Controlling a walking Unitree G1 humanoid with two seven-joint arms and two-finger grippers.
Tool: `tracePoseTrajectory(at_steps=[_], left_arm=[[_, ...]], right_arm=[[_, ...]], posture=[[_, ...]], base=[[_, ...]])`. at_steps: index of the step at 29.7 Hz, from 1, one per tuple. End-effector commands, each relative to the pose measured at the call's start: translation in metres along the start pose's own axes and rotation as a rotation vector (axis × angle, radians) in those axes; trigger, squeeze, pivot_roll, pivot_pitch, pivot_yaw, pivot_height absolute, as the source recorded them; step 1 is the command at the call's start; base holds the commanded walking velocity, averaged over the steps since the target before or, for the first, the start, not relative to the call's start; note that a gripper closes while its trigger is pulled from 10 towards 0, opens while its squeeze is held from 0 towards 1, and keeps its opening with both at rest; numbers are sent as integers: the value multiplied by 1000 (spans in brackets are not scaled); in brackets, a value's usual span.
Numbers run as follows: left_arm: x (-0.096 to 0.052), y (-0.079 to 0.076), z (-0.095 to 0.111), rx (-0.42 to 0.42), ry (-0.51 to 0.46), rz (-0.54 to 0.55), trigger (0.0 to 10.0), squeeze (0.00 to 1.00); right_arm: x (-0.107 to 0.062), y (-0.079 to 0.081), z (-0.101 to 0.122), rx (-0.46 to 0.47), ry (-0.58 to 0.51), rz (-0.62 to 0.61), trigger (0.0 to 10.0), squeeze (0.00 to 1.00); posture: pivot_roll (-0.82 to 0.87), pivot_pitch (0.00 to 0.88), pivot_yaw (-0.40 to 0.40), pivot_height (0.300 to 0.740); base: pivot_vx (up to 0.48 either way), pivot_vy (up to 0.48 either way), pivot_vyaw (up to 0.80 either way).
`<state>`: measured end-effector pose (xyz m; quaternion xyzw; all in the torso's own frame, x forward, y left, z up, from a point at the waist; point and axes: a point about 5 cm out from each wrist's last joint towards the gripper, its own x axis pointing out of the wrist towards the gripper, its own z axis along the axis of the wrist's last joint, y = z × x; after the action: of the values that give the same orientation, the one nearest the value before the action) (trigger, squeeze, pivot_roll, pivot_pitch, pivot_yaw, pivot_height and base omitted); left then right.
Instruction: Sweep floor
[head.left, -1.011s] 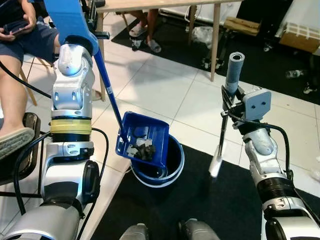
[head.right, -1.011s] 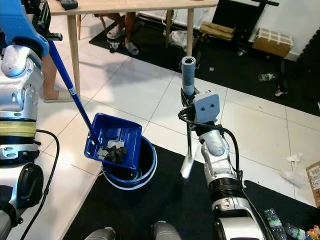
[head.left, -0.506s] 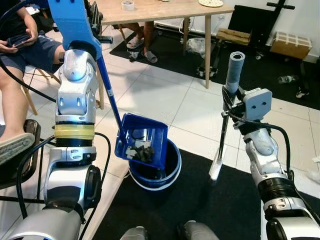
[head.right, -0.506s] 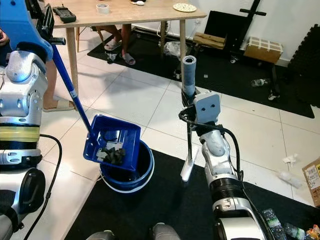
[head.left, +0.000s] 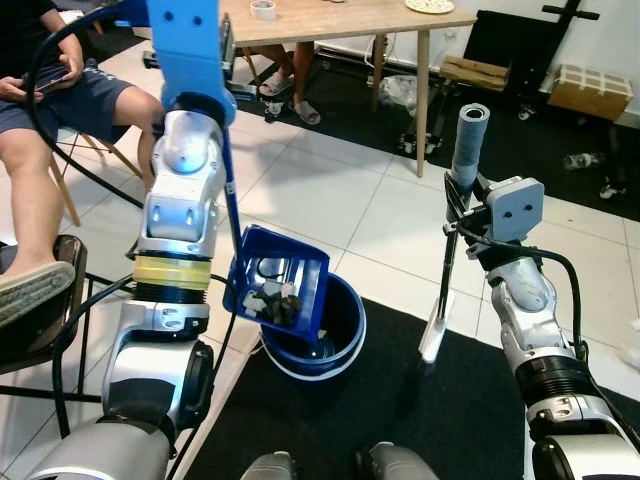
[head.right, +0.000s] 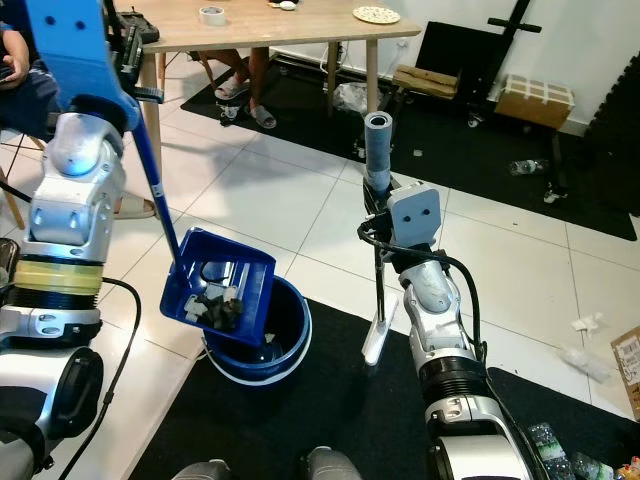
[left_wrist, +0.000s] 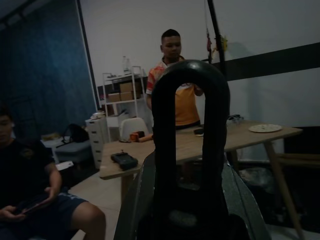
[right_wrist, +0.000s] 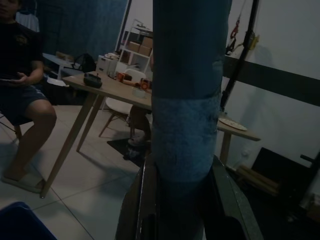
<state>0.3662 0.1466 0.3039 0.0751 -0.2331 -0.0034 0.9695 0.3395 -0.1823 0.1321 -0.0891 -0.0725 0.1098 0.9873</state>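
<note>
A round blue plastic bucket (head.left: 318, 340) stands at the edge of a black mat (head.left: 400, 410). Above its rim tilts a blue long-handled dustpan (head.left: 277, 286) holding dark debris (head.left: 270, 302). The left gripper (left_wrist: 187, 210) clasps the dustpan's looped handle. The right gripper (right_wrist: 180, 200) is clamped on a grey padded broom handle (head.left: 464, 145), upright beside the bucket. Beyond, a wooden table (head.right: 260, 22) and a seated person (head.left: 50, 90).
</note>
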Motion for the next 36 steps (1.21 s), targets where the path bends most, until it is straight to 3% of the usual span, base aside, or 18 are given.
tracePoseTrajectory(at_steps=[1, 3, 12, 21, 24, 25, 29, 36], left_arm=[[3, -10, 26, -13, -115, -22, 10000, 0], [1, -27, 29, -23, -132, -70, 10000, 0], [1, -53, 39, -12, -183, -117, 10000, 0], [2, -53, 43, 10, -206, -86, 10000, 0], [3, -49, 42, 48, -218, -67, 10000, 0], [3, -47, 42, 105, -238, -57, 10000, 0], [2, -48, 43, 183, -268, -62, 10000, 0], [-1, -53, 41, 202, -277, -82, 10000, 0]], right_arm=[[0, -2, 4, -15, -24, -4, 10000, 0], [0, -2, 3, -14, -23, -6, 10000, 0], [0, -2, 3, -15, -23, -11, 10000, 0], [1, -2, 3, -14, -23, -13, 10000, 0], [1, -2, 3, -13, -23, -13, 10000, 0], [1, -2, 3, -12, -23, -13, 10000, 0], [1, -2, 3, -12, -23, -12, 10000, 0], [1, -2, 3, -13, -23, -12, 10000, 0]], posture=[[43, 19, -30, 740], [39, 17, -26, 740], [34, 14, -24, 740], [34, 12, -22, 740], [35, 11, -21, 740], [37, 13, -22, 740], [37, 13, -22, 740], [37, 13, -23, 740]], base=[[0, 0, 0], [0, 0, 0], [0, 0, 0], [0, 0, 0], [0, 0, 0], [0, 0, 0], [0, 0, 0], [0, 0, 0]])
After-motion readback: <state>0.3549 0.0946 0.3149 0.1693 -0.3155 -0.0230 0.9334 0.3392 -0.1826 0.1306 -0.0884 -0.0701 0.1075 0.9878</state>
